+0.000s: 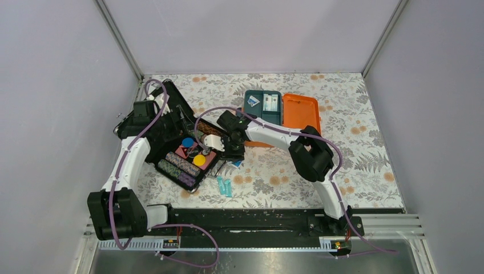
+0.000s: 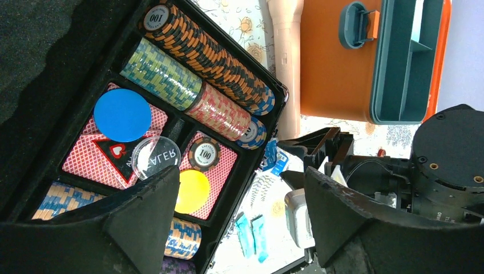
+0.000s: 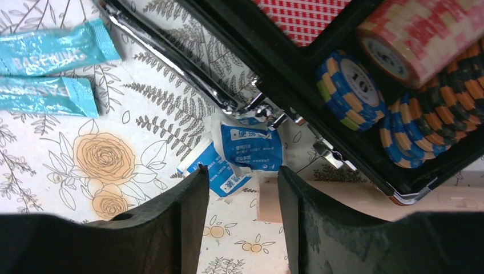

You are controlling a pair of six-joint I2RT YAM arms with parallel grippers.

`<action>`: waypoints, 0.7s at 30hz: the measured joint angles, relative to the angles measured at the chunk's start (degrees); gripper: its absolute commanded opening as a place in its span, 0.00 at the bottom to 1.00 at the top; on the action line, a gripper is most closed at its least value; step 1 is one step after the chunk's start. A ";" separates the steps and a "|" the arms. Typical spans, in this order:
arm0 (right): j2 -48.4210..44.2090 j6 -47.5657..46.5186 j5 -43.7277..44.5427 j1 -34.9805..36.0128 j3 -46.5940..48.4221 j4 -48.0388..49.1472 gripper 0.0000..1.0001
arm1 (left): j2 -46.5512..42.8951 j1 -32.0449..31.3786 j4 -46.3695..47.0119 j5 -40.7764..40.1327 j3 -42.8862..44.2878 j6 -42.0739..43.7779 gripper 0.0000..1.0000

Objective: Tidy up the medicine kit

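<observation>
My right gripper [image 3: 242, 174] sits open above blue-and-white sachets [image 3: 251, 149]; teal sachets [image 3: 51, 50] at ten o'clock begin "BASE". Left gripper [image 2: 240, 180] open too; at its ten o'clock, a chip [image 2: 204, 154] reads "100".

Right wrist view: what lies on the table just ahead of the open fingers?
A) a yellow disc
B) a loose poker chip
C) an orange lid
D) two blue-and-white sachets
D: two blue-and-white sachets lie overlapped just ahead of the open right gripper, close by the edge of the black case.
</observation>
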 measured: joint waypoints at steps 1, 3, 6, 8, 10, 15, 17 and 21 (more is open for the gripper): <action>0.09 -0.87 0.24 0.04 0.00 -0.46 0.55 | 0.00 0.00 0.00 0.00 0.00 0.00 0.79; 0.15 -2.99 0.52 0.26 0.00 -1.27 0.55 | 0.00 0.00 -0.02 0.00 0.00 0.00 0.79; 0.22 -4.83 0.61 0.68 0.00 -1.88 0.55 | 0.07 0.02 -0.02 -0.02 0.00 -0.02 0.79; 0.46 -5.40 0.57 0.96 0.00 -1.90 0.55 | 0.24 0.02 -0.04 -0.02 0.00 -0.02 0.79; 0.81 -5.70 0.46 1.14 0.00 -1.84 0.54 | 0.66 0.02 -0.02 -0.02 0.02 0.00 0.79; 2.01 -5.77 0.39 1.20 0.57 -1.62 0.49 | 2.49 0.02 -0.17 -0.04 0.11 -0.02 0.79; 2.38 -5.77 0.37 1.20 0.90 -1.22 0.43 | 2.93 0.02 -0.39 -0.04 0.26 -0.02 0.79; 2.69 -5.75 0.39 1.20 0.94 -0.33 0.26 | 3.08 0.02 -0.52 -0.07 0.46 -0.02 0.79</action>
